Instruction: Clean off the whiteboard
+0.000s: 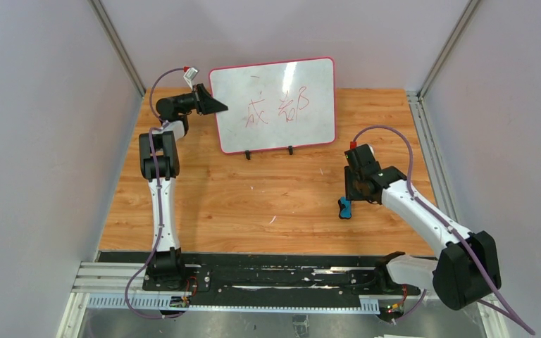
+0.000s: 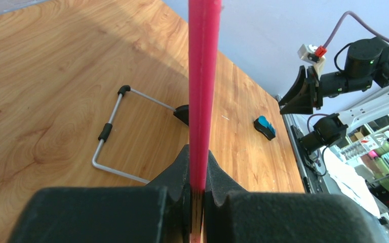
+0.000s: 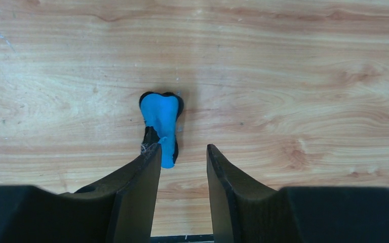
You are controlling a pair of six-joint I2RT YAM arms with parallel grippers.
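Pickup step: left gripper point(image 1: 218, 107) pinching whiteboard point(image 1: 275, 105) edge, right gripper point(image 3: 183, 152) spread, eraser point(image 3: 161, 116) just ahead off-centre; recentre, close.

Whiteboard point(image 1: 275, 105) is blocking the surface's point(image 1: 253, 204) far middle, with the left claw point(image 1: 220, 107) clamping its left edge. Wood in front is lying open. Blue eraser point(image 3: 161, 124) is sitting just beside one finger of the right claw point(image 3: 183, 152), outside its open gap.

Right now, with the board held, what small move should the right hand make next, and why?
Probably nudge the right hand sideways until the eraser sits between its open fingers: in the wrist view the eraser lies off-centre, by one fingertip. The left hand clamps the whiteboard's edge.
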